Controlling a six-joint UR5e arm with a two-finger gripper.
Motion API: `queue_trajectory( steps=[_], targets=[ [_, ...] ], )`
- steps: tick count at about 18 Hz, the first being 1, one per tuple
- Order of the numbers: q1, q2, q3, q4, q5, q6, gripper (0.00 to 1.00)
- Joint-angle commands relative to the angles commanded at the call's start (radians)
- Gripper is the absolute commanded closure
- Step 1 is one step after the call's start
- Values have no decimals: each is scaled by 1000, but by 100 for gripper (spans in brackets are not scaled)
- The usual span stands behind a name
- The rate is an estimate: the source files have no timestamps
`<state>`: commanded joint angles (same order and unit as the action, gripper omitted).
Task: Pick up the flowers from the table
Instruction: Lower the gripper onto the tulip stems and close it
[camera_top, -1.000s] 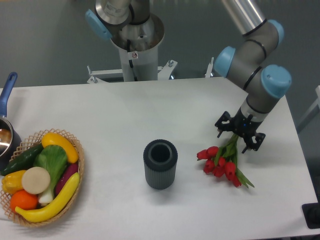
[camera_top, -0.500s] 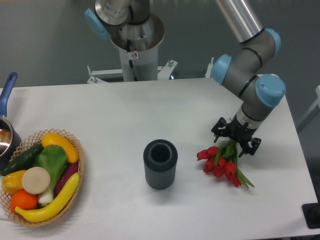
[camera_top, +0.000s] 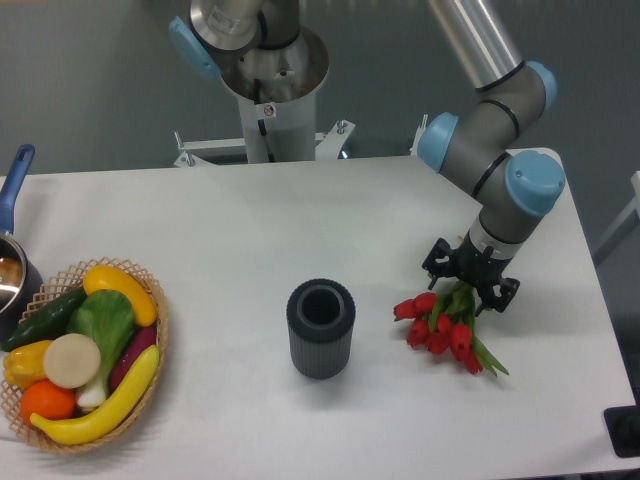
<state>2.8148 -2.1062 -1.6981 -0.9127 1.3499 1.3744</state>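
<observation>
Jaws stood spread, one black finger on each side of the green stems, not visibly pressed together yet. Your black two-finger gripper (camera_top: 470, 285) sat low over the stem end of the bunch of red tulips with green stems and leaves (camera_top: 444, 322), on the right part of the large white matte tabletop (camera_top: 300, 230). Whether the fingertips touched the stems, you could not tell from this view; the wrist hid the contact.

Progress, as a judgement: approach done, gripper lined up across the stems, grasp not closed, lift not started. The flowers lay flat on the table, so you had the closing and the raising left.

The bunch: red heads clustered toward the table's front, pointing left and down in the camera view, stems running up and right under the gripper. One or two green leaves stuck out past the heads at lower right. Pale string not discernible here. Stems looked thin and soft, so the bunch would likely droop at the head end once lifted.

Other stuff: a dark grey ribbed cylindrical cup (camera_top: 320, 328) stood upright left of the flowers, apart from them. A wicker basket of colourful vegetables (camera_top: 80, 355) sat far left, beside a pot with a blue handle (camera_top: 14, 262).
</observation>
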Motion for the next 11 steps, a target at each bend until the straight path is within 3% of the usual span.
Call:
queue_trajectory(
  steps=[2,3,7,11],
  targets=[
    [0,3,3,0,0,0,38],
    [2,6,2,-2,-2,-2,49],
    [2,8,-2,-2,0,-3,63],
    [5,12,-2,-3,-2,-12,66]
  ],
)
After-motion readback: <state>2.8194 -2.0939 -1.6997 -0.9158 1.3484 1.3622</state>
